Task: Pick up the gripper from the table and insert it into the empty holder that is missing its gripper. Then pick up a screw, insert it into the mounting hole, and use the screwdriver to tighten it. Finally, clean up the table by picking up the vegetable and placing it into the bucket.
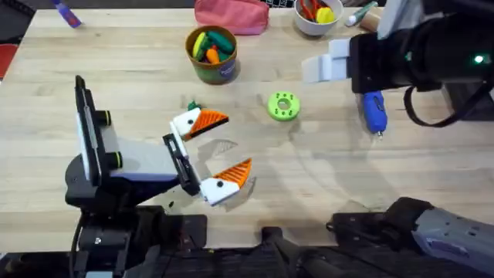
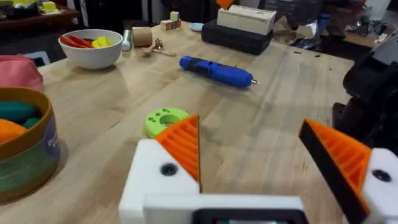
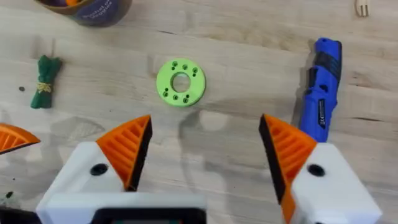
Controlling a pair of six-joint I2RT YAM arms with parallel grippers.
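Note:
My left gripper [image 1: 235, 143] stands open low over the table's middle, nothing between its orange pads. The small green vegetable [image 1: 192, 106] lies flat just beyond its far finger, also seen from the right wrist [image 3: 45, 90]. The olive bucket [image 1: 216, 73] stands further back, holding several toy vegetables. My right gripper [image 1: 320, 66] hangs open above the table at the back right, over the lime-green disc [image 3: 180, 82] and beside the blue screwdriver [image 1: 374, 112]. Both fingers of each gripper carry orange pads. The loose gripper, an empty holder and a screw are out of view.
A white bowl [image 1: 312, 27] of toy vegetables and a pink pouch [image 1: 231, 15] sit along the back edge. The screwdriver [image 2: 214, 70] lies flat with its tip pointing toward the front. Bare wood lies right of the disc [image 1: 283, 106] and along the front.

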